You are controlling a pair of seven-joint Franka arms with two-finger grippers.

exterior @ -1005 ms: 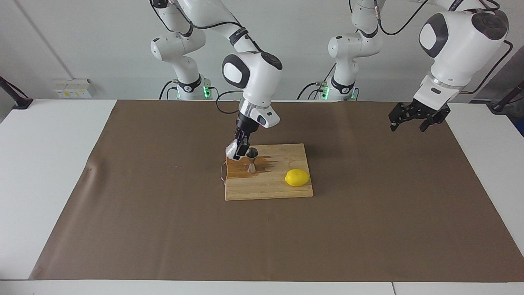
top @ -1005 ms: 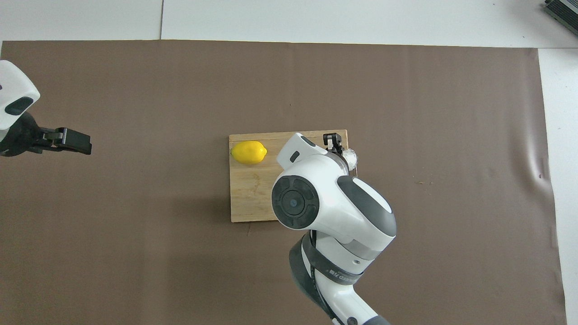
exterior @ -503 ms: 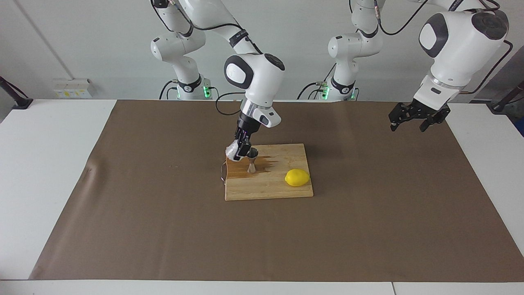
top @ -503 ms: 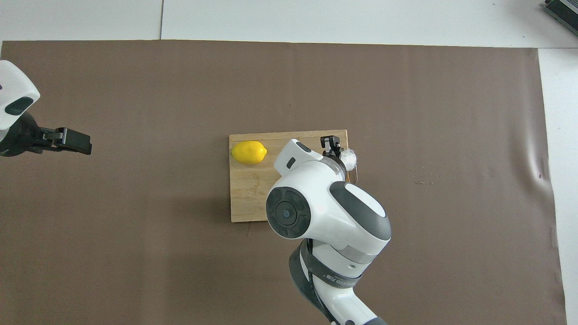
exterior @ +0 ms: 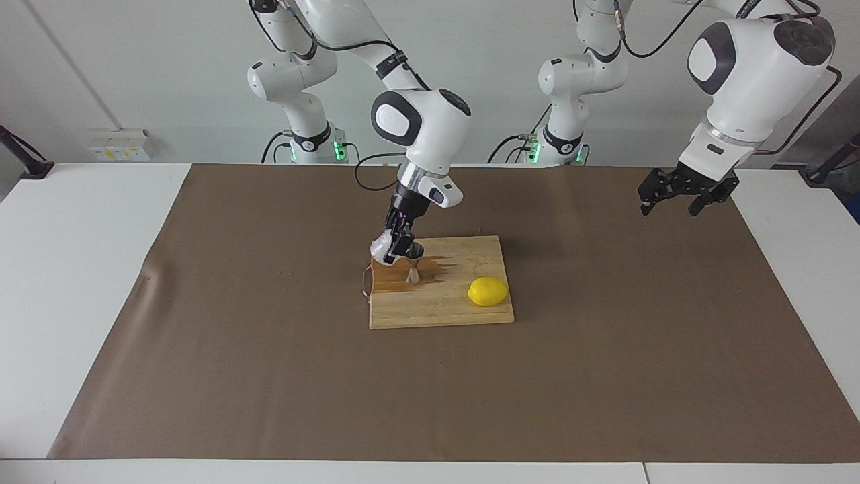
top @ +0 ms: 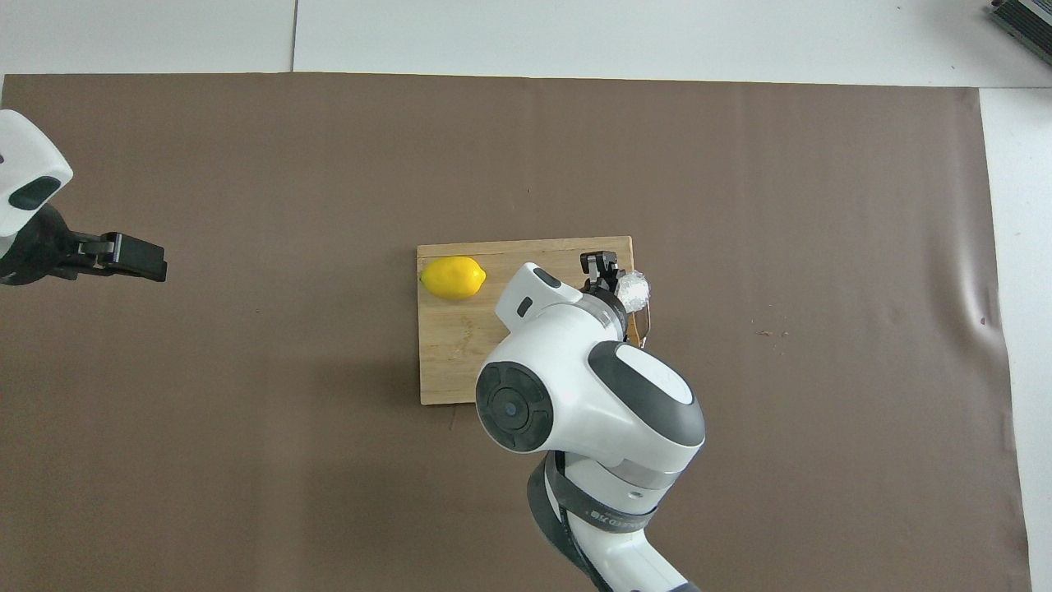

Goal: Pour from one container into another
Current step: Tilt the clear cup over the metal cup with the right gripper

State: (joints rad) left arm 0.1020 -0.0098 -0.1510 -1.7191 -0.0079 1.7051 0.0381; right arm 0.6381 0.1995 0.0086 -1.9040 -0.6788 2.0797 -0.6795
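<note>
My right gripper (exterior: 394, 249) is shut on the translucent plastic cup (exterior: 383, 248), which it holds tilted toward the rim of the steel jigger (exterior: 414, 263). The jigger stands upright on the wooden cutting board (exterior: 437, 310), at the board's corner toward the right arm's end and nearer to the robots. In the overhead view the cup (top: 634, 288) shows beside the right gripper (top: 615, 279), and the arm's wrist hides the jigger. My left gripper (exterior: 670, 204) hangs open and holds nothing over the brown mat at the left arm's end, where that arm waits (top: 152, 261).
A yellow lemon (exterior: 488, 292) lies on the board (top: 448, 362) toward the left arm's end, also seen from overhead (top: 453, 277). A darker patch (exterior: 440, 269) marks the wood around the jigger. A brown mat (exterior: 269, 376) covers the table.
The right arm's wrist and elbow have swung slightly back toward the robots. The cup stays tilted at the jigger's rim, and the left arm has not moved.
</note>
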